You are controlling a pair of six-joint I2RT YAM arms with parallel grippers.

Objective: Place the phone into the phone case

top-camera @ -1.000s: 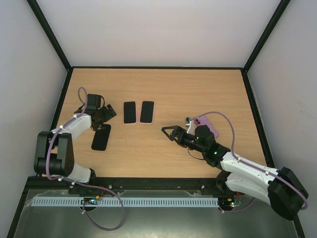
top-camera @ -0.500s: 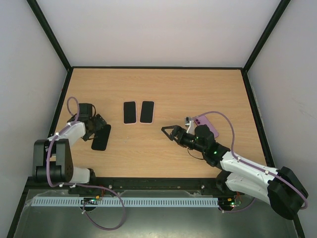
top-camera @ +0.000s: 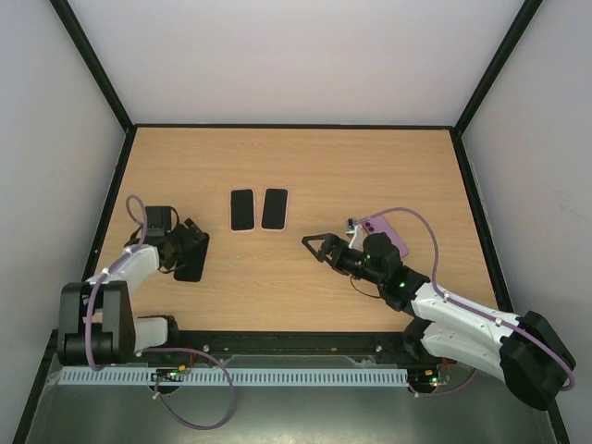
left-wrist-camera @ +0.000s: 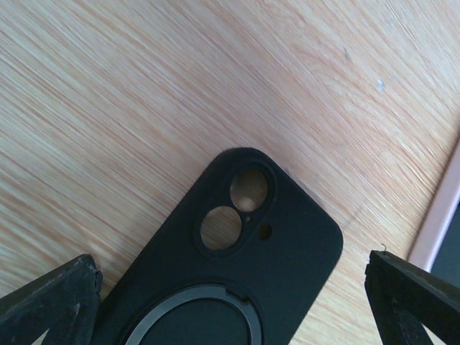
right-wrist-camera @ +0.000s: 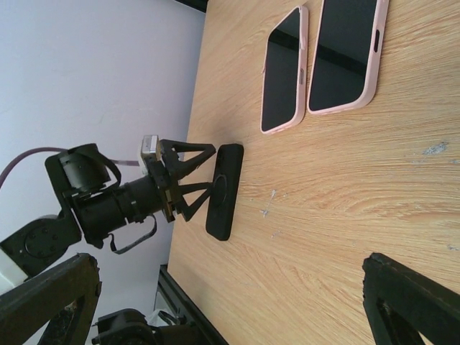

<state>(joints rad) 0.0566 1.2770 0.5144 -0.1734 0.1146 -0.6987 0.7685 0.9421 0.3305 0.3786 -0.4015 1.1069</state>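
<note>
- Two hands reach out from the near edge of the desk (top-camera: 370, 166). Both have their fingers spread apart, and neither grips anything.
- The right hand (top-camera: 317, 248) hovers well above the desk and points left toward mid-desk. Its arm stretches above the surface, and a purple item (top-camera: 387, 237) lies just beside the wrist.
- The left hand (top-camera: 188, 240) tips down over the black phone case (top-camera: 191, 263). The case lies flat near the left edge, seemingly back-up, with its camera holes and ring showing. The fingers (left-wrist-camera: 50, 302) straddle its sides; whether they touch it I cannot tell.
- Risk: closing on so flat a case could skid it or pinch it crooked, because the pads have little edge to catch. If it does lie opening-down, it needs turning over before a phone can seat.
- Farther back, a pink-edged phone (top-camera: 242, 210) and a second phone (top-camera: 275, 208) lie side by side, screens up, apart from the case.
</note>
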